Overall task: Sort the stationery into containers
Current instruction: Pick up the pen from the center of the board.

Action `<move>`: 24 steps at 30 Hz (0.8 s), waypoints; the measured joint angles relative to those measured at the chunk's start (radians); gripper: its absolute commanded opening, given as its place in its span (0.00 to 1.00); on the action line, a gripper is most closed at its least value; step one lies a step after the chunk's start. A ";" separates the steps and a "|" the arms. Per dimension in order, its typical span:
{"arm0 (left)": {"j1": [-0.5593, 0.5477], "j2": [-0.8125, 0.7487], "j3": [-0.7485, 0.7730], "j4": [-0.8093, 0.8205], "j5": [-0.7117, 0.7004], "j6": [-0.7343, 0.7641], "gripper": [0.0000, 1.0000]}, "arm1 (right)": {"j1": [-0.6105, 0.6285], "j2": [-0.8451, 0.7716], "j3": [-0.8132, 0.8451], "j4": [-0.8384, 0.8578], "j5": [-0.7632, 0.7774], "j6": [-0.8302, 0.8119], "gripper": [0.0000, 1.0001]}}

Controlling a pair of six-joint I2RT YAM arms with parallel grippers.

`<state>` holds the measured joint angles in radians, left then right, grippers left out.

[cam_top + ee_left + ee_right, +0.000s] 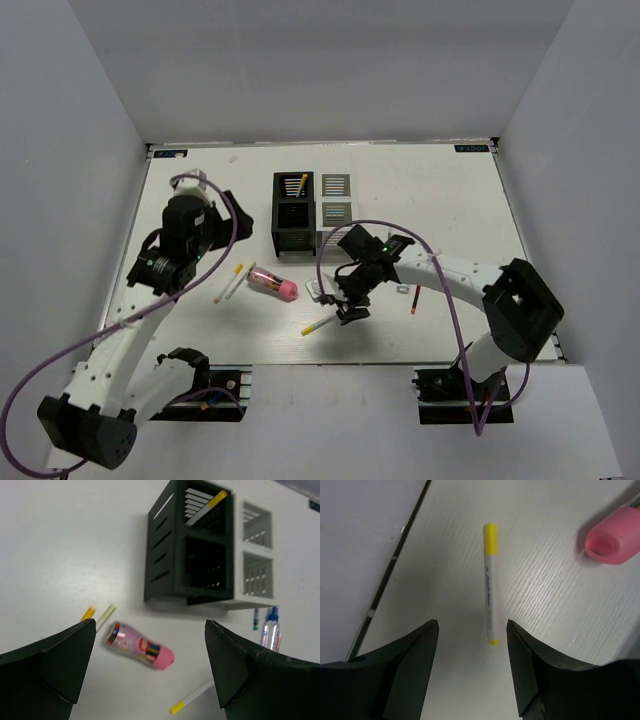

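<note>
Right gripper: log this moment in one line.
right gripper open over yellow-capped pen | left gripper open | stored pen in black organizer

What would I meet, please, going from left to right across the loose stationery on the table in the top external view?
pair of pens → pink cylinder → yellow-capped pen → red pen

Bright, even overhead light throws soft shadows; both wrist views look slightly blurred.
</note>
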<state>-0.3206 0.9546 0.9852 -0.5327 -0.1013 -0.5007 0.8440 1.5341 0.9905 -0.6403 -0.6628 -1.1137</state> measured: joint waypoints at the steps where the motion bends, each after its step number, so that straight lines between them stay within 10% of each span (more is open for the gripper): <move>1: 0.000 -0.029 -0.019 -0.038 -0.016 -0.017 0.98 | 0.018 0.014 0.011 0.018 0.017 0.015 0.63; 24: 0.000 -0.348 -0.119 -0.470 -0.200 -0.246 0.94 | 0.264 0.227 0.077 0.206 0.431 0.306 0.51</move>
<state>-0.3206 0.6071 0.8661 -1.0023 -0.3012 -0.7471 1.1080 1.7607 1.0672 -0.4343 -0.2317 -0.8082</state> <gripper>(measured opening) 0.946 0.532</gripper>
